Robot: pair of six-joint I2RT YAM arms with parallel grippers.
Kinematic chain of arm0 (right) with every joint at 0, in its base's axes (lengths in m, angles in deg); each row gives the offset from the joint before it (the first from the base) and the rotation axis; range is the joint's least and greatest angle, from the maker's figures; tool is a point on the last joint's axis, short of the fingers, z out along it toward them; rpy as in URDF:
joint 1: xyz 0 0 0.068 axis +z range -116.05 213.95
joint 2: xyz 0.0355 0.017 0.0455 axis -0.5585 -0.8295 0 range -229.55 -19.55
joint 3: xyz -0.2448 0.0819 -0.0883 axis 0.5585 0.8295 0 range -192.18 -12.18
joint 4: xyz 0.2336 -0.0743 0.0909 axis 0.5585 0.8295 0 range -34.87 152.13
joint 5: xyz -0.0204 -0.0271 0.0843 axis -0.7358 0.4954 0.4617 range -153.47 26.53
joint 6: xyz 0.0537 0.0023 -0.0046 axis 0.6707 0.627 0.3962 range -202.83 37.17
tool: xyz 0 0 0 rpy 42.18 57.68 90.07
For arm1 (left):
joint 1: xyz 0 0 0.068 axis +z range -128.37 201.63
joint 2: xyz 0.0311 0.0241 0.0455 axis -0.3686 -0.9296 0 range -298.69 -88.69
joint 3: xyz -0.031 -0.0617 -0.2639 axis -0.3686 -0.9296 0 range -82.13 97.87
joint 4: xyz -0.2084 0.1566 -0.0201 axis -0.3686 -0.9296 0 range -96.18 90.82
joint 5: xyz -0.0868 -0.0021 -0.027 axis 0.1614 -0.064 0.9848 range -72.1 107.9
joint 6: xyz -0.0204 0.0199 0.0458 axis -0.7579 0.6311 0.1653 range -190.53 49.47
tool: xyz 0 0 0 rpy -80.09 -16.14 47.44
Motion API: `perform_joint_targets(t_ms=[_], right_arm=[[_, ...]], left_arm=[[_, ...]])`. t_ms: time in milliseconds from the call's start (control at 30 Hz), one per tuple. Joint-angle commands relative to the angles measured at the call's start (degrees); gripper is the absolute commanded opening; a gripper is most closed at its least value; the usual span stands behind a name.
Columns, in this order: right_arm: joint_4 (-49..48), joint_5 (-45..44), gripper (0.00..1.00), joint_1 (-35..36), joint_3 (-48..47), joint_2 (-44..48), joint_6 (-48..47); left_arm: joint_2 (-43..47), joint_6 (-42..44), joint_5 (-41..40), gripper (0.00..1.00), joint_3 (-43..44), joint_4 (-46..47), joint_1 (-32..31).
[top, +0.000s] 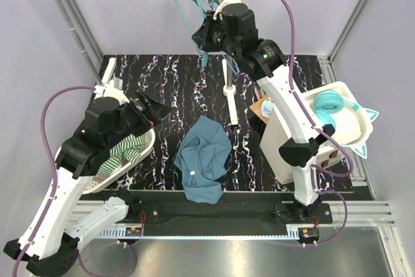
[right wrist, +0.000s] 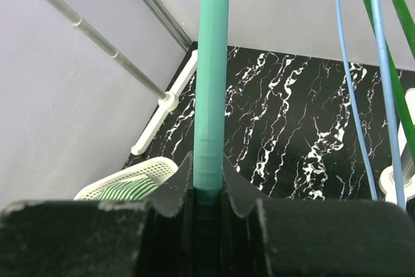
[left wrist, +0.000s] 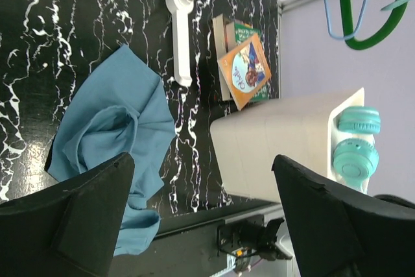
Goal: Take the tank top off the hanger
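My left gripper (left wrist: 202, 160) hung jaws wide apart at near left, the blue tank top (top: 204, 159) crumpled near-centre on the table (top: 162, 76); my right gripper (right wrist: 209, 183) clamped the teal hanger (right wrist: 213, 63), far side.

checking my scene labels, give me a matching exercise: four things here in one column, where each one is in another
1 blue fabric tank top
2 teal plastic hanger
3 teal round headphones
4 green-striped cloth

A in the white mesh basket
B clamped in the right end effector
C crumpled on the black marbled table
D atop the white plastic bin

Pairs: 1-C, 2-B, 3-D, 4-A
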Motion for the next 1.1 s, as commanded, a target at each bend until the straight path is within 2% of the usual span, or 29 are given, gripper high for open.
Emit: perform_joint_targets(t_ms=[0, 200, 500, 567, 600, 667, 733, 900, 933, 1033, 1067], right_arm=[[1.0, -2.4, 0.0, -0.6, -2.7, -0.3, 4.6], [3.1, -0.9, 0.0, -1.9, -3.4, -1.7, 8.1], [4.6, 1.5, 0.02, -1.9, -2.7, -2.4, 8.0], [5.0, 2.0, 0.1, -1.9, -2.4, -2.3, 7.9], [5.6, 2.0, 0.19, -1.9, -2.2, -2.2, 7.9], [6.1, 1.6, 0.29, -1.9, -2.1, -1.7, 7.1], [6.8, 1.1, 0.46, -1.8, -2.1, -0.7, 6.3], [9.5, 0.6, 0.65, -1.6, -1.2, 2.4, 3.0], [9.9, 0.5, 0.73, -1.3, -0.3, 3.9, 1.9], [11.2, 0.0, 0.85, 0.1, 2.8, 7.8, -0.3], [12.0, 0.0, 0.97, 0.4, 3.6, 8.8, -1.7]], left_arm=[[-1.3, 3.3, 5.2, 0.93, 3.3, 0.9, 0.0], [-1.7, 4.0, 6.7, 0.89, 4.4, -0.1, -0.2], [-0.1, 4.3, 6.2, 0.89, 4.0, -2.0, -0.2], [0.1, 4.1, 6.2, 0.89, 3.9, -2.2, -0.1], [0.1, 4.1, 6.3, 0.89, 3.9, -2.2, -0.1], [-0.2, 4.0, 6.6, 0.89, 3.8, -2.3, -0.1], [-0.8, 4.3, 7.4, 0.89, 3.8, -2.3, -0.1], [-1.8, 4.1, 7.1, 0.89, 3.3, -2.3, -0.2], [-2.1, 4.0, 7.0, 0.89, 3.3, -2.3, -0.4], [-3.6, 5.3, 6.2, 0.89, 4.4, -2.3, -1.1], [-4.6, 5.7, 6.1, 0.89, 5.0, -2.4, -1.4]])
